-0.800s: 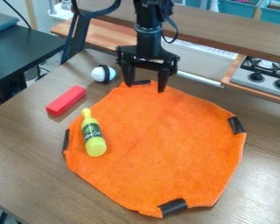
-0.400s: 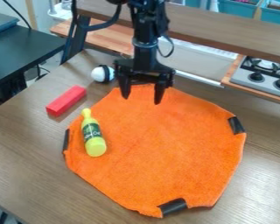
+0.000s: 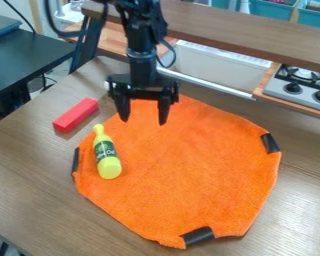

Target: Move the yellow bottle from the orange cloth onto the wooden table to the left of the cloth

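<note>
I have one gripper (image 3: 144, 121) in the camera view, over the upper-left part of one orange cloth (image 3: 189, 167), which I use as my landmark. Its two fingers stand spread apart, released, with orange fabric showing between them; how high the tips sit above the cloth I can't tell.

The cloth lies spread on one brown table (image 3: 29, 175). I count three dark strips on its rim: a left strip (image 3: 75, 160), a right strip (image 3: 271, 143) and a bottom strip (image 3: 197, 236).

One yellow bottle (image 3: 108, 159) lies on the cloth near its left edge, narrow end pointing up the view, by the cloth's upper-left edge. One red block (image 3: 76, 114) sits on the table, off the cloth, beyond that same upper-left edge and apart from it.

For moving, I see a broad span of fabric running from the bottle across to the cloth's right edge and down to its lower edge. Tabletop borders the cloth at lower left and at right. Past the cloth's upper-right side I have one stove (image 3: 283, 92) with two dark knobs, beyond the table's far edge.
</note>
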Controlling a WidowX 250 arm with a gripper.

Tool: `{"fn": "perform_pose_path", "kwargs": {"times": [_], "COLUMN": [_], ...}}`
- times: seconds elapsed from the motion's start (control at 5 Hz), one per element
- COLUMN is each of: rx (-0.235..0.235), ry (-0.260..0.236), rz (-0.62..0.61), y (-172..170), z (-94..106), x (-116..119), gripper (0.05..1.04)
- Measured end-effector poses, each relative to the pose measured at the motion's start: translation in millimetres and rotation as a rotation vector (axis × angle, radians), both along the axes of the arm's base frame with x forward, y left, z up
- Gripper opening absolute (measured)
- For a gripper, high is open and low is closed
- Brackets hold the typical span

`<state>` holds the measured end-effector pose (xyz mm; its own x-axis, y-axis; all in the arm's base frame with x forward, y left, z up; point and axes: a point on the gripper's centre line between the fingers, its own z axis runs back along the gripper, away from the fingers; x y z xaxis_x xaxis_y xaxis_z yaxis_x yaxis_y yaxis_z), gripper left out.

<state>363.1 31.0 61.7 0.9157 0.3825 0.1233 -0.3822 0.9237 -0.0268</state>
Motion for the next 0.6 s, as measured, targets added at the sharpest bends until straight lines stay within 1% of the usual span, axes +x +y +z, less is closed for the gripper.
{"fn": "perform_pose_path", "kwargs": {"times": [0.2,0.4,0.6], "rx": [-0.027,0.001,0.013], "ry": [0.003,-0.018,-0.021], "rz": [0.045,0.05,0.068], "y": [9.0,11.8,13.4], "z": [-6.4,-10.8,-23.1], "x": [-21.6,-40.1,-52.0], "gripper": [0.999,0.999,0.999]}}
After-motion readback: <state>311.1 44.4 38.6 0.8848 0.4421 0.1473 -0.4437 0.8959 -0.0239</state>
